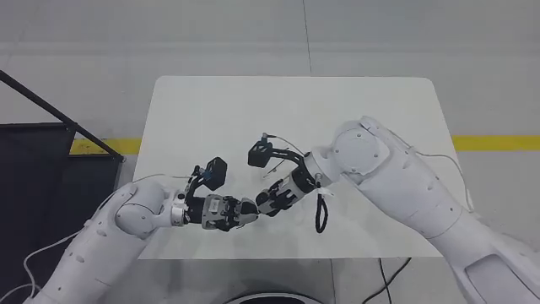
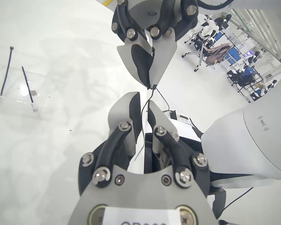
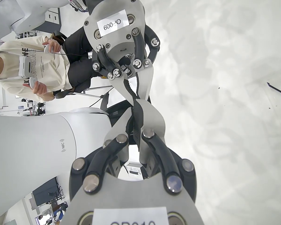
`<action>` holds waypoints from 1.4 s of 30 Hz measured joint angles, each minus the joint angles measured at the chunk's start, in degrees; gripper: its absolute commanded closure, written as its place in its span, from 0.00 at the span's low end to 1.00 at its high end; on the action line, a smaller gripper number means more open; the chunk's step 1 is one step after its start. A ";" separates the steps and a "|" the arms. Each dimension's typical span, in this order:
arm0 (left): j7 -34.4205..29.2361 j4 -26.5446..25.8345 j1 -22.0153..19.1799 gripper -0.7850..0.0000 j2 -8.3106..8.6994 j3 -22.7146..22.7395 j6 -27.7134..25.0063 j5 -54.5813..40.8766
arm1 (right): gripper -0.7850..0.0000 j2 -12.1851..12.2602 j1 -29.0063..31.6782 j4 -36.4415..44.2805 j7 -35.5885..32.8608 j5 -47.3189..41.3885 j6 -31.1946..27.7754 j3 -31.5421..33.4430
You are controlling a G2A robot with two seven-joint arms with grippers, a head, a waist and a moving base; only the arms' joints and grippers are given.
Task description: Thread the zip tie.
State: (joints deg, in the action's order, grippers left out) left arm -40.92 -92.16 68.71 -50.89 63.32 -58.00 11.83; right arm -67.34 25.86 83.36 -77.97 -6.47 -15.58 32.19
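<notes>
**Your two grippers meet tip to tip near the tabletop's [image 1: 211, 110] 6 o'clock edge, with the zip tie [image 2: 144, 115] strung between them.**

Your right gripper [image 2: 152, 85], reaching in from about 4 o'clock, has its jaws pinched together on one end of the zip tie. From there the thin black strap runs into your left gripper [image 2: 143, 101], which comes in from about 8 o'clock. Its jaws stand a narrow gap apart with the strap passing between the pads, and the free tail trails back toward that wrist. The tie hangs clear of the tabletop. Two spare ties [image 2: 5, 71] lie side by side, not touching, on a clear sheet [image 2: 14, 104] at about 1 o'clock from the jaws.
</notes>
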 measured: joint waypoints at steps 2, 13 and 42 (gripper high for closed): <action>0.76 0.03 0.01 1.00 0.07 -0.35 0.00 0.48 | 0.77 -0.09 -0.02 -0.08 0.05 0.01 0.07 0.14; 5.26 1.62 -0.25 1.00 0.58 -0.45 0.00 0.69 | 0.00 0.46 1.67 -0.22 4.25 0.60 -1.58 3.63; 25.87 3.39 0.78 1.00 -1.30 2.29 8.34 -1.39 | 0.00 7.25 24.95 14.83 24.47 12.17 -13.91 22.44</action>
State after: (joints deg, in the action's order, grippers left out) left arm -15.05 -88.78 69.49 -52.19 65.61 -49.66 10.44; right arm -60.09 50.80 98.18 -53.50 5.71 -29.49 54.64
